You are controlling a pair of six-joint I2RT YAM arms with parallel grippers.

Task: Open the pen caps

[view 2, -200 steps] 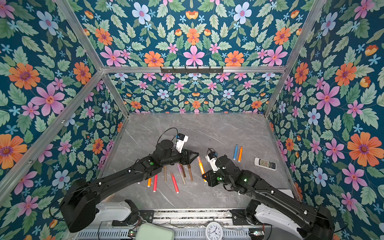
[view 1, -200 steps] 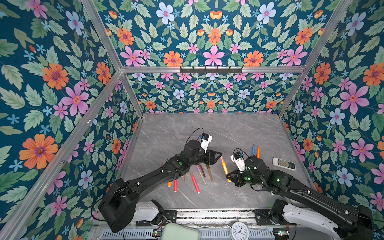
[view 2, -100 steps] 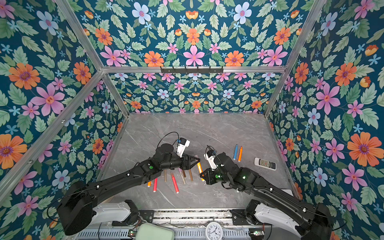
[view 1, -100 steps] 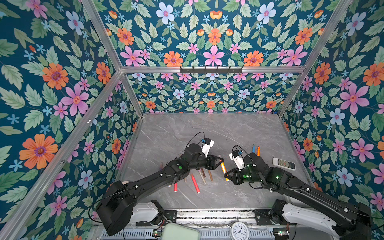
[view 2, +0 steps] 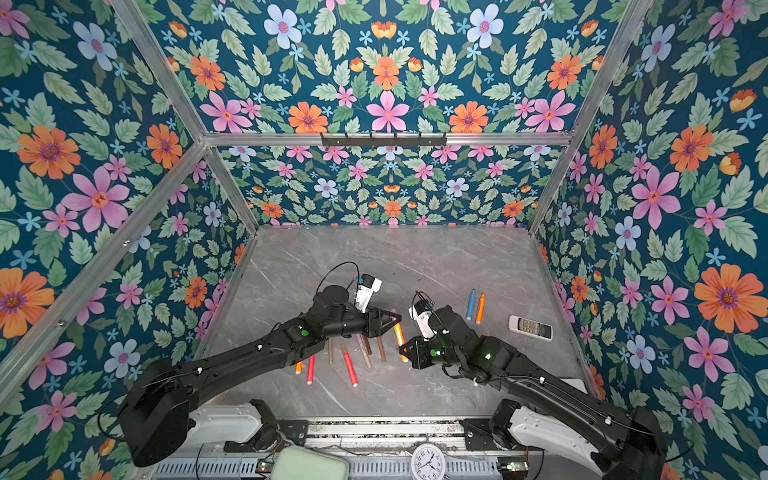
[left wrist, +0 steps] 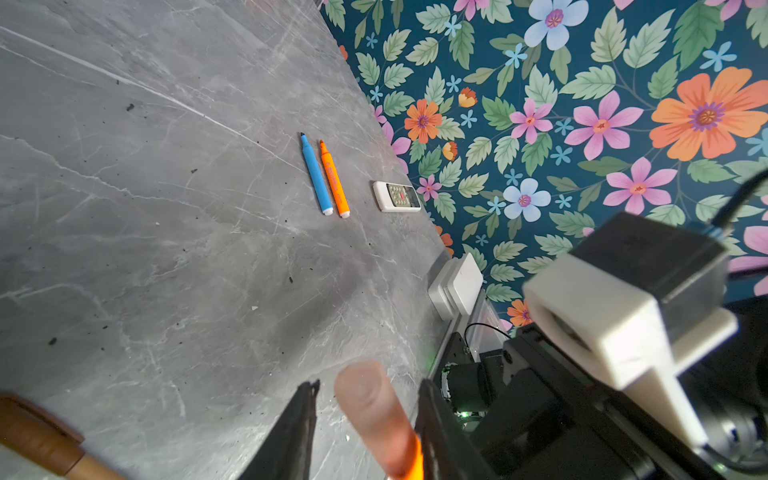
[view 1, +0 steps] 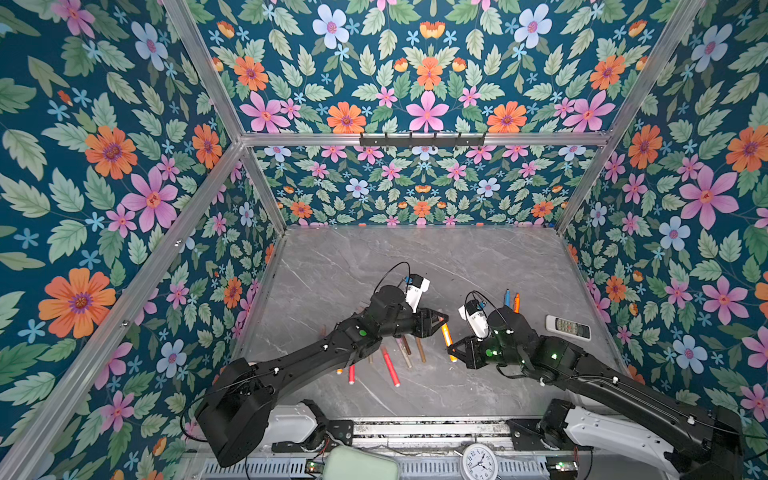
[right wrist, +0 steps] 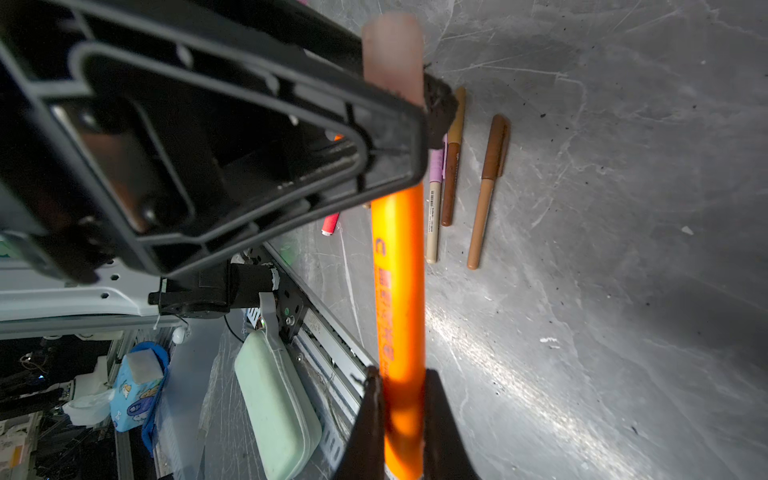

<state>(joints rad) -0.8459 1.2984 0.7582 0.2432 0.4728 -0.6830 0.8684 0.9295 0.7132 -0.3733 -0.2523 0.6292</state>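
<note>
- Far L, on the table (view 1: 415,270): red pens (view 1: 390,368) and brown pens (right wrist: 484,195) lie loose in a rough row under the L arm. Caps on as far as I can tell, so prob. the waiting queue. Neither gripper touches them.
- left gripper (left wrist: 365,415): reaches in toward the centre, jaws either side of the cap (left wrist: 365,399). Not clenched. In the L wrist view one finger sits against or just beside the cap and the other shows a clear gap. So the cap is between the fingers but not grasped yet.
- Cap: translucent pinkish, seated on the far end of the orange pen (right wrist: 399,291). Its tip pokes out past the L fingertips, so the fingers flank its lower part, near the barrel.
- Orange pen: up off the table, spanning btw both grippers in both top views. Likely held so one arm anchors the barrel while the other pulls the cap straight along the pen's axis.
- right gripper (right wrist: 401,415): clamped on the barrel's other end, grasping the pen, cap end pointing away from it.
- Further R: blue pen (left wrist: 316,174) and second orange pen (left wrist: 334,178) lie side by side with tips bare. I judge these the done pile. Well apart from both grippers.
- remote (left wrist: 397,196): just beside those two, near the wall, not part of the job.
</note>
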